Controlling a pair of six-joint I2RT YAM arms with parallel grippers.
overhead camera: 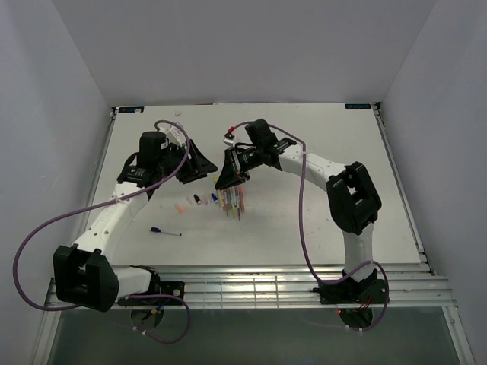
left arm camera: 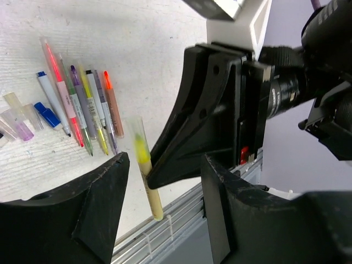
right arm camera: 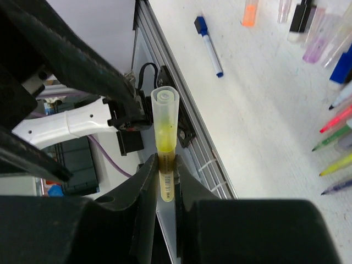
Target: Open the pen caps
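My right gripper (right arm camera: 166, 177) is shut on the barrel of a yellow pen (right arm camera: 166, 181), held above the table. Its clear pen cap (right arm camera: 164, 115) is on the pen, pointing away from the jaws. In the left wrist view the same yellow pen (left arm camera: 147, 184) stands between my left gripper's (left arm camera: 165, 206) wide-open fingers, nearer the left finger (left arm camera: 102, 212), and neither finger touches it. From above, the left gripper (overhead camera: 199, 164) and the right gripper (overhead camera: 229, 179) face each other. Several uncapped pens (left arm camera: 82, 110) lie in a row on the table, with loose pen caps (left arm camera: 19, 124) beside them.
A blue-capped pen (overhead camera: 165, 231) lies alone near the table's front left. An orange cap (right arm camera: 250, 12) and a few clear and black caps (right arm camera: 313, 33) lie in a row. The metal rail (overhead camera: 251, 274) runs along the near edge, and white walls surround the table.
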